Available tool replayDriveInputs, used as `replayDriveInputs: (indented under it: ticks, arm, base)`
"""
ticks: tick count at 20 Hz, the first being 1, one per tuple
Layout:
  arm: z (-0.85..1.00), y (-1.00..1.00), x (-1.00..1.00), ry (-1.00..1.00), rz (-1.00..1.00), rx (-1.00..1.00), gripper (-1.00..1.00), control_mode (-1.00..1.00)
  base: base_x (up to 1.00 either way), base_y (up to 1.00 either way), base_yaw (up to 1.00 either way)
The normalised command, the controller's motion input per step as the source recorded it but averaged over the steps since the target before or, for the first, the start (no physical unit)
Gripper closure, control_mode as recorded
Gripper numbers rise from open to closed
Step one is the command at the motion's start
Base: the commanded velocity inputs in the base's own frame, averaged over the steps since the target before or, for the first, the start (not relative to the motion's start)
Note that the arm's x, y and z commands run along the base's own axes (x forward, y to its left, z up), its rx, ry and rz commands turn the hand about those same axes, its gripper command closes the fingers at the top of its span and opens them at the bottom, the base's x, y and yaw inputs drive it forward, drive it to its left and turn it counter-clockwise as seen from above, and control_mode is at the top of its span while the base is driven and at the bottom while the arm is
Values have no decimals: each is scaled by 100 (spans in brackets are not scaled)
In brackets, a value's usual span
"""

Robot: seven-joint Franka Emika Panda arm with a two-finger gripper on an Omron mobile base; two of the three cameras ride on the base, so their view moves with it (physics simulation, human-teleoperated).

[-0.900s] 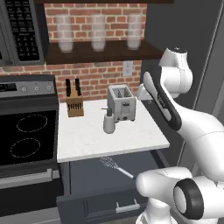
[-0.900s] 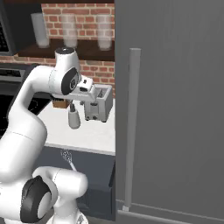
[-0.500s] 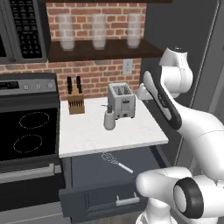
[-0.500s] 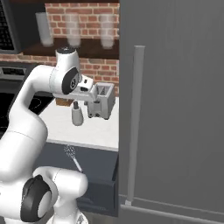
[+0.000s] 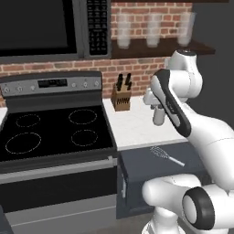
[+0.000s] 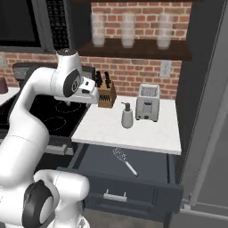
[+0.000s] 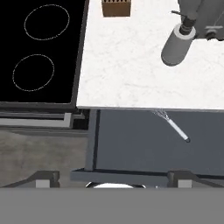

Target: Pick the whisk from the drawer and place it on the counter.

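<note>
The whisk (image 6: 124,161) (image 5: 167,156) lies flat in the open drawer (image 6: 98,158), wire head toward the counter (image 6: 133,129), handle toward the drawer front. In the hand view the whisk (image 7: 171,124) sits right of centre on the drawer (image 7: 131,144) floor, its head just under the counter (image 7: 127,65) edge. My gripper (image 7: 113,178) hangs high above the drawer's front and is open, its fingertips (image 7: 43,177) wide apart with nothing between them. The gripper (image 6: 91,95) hovers over the left part of the drawer, well above the whisk.
A black stovetop (image 5: 50,132) adjoins the counter on the left. A knife block (image 6: 106,93), a soap dispenser (image 6: 127,116) and a toaster (image 6: 148,102) stand on the counter. A tall grey fridge (image 6: 209,111) borders the right side. A shelf with glasses (image 6: 129,31) hangs above.
The whole picture has shifted: the base has driven left, bringing the stove into view. The whisk stays in the open drawer. The arm holds much the same pose.
</note>
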Motion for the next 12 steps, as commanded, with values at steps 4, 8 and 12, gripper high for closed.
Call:
replayDriveInputs:
  ticks: [4, 8, 12]
  arm:
    - [0, 0, 0, 0, 0, 0, -100, 100]
    - [0, 0, 0, 0, 0, 0, -100, 100]
    - [0, 0, 0, 0, 0, 0, -100, 100]
  base:
    - [6, 100, -4]
    - [17, 82, 0]
    - [35, 45, 0]
